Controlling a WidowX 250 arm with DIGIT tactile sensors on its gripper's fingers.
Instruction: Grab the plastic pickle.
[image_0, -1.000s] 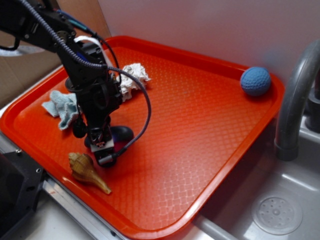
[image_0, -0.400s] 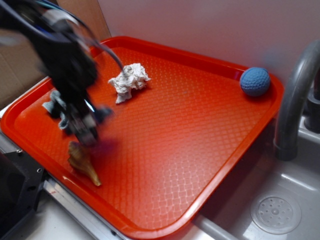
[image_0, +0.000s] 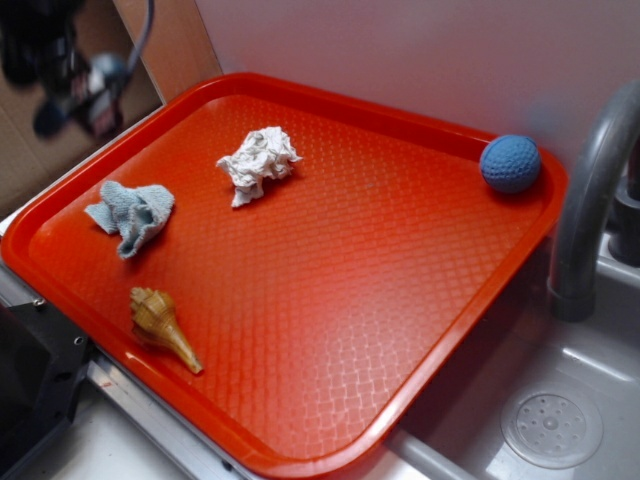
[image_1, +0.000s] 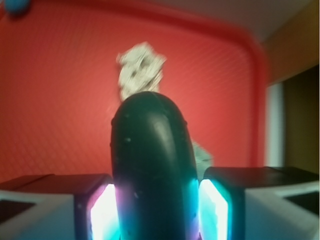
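- An orange-red tray (image_0: 330, 330) is seen filling most of the exterior view, with a grey sink (image_0: 560, 400) and a curved grey faucet (image_0: 590, 190) at the right edge of the frame.
- A crumpled white paper wad (image_0: 258, 163) is seen in the upper middle of the tray, a pale blue cloth (image_0: 132, 214) at its left side, and a tan spiral seashell (image_0: 162, 325) near the lower left rim.
- A round blue knitted ball (image_0: 511, 163) is seen in the tray's upper right corner, well apart from everything else.
- Nothing on the tray is seen lying close to the end effector (image_0: 75, 95), which appears as a dark blur in the upper left of the exterior frame, beyond the tray's rim.
- In the wrist view the plastic pickle (image_1: 152, 170) is shown as a smooth dark oval with its long axis running up the frame, its rounded end pointing toward the top centre.
- The pickle is held between the two fingers (image_1: 97, 207) of the end effector (image_1: 155, 210), which are clamped on its lower part from left and right.
- The paper wad (image_1: 140, 72) is seen blurred behind the pickle's upper end, and the ball (image_1: 15, 5) at the top left corner.
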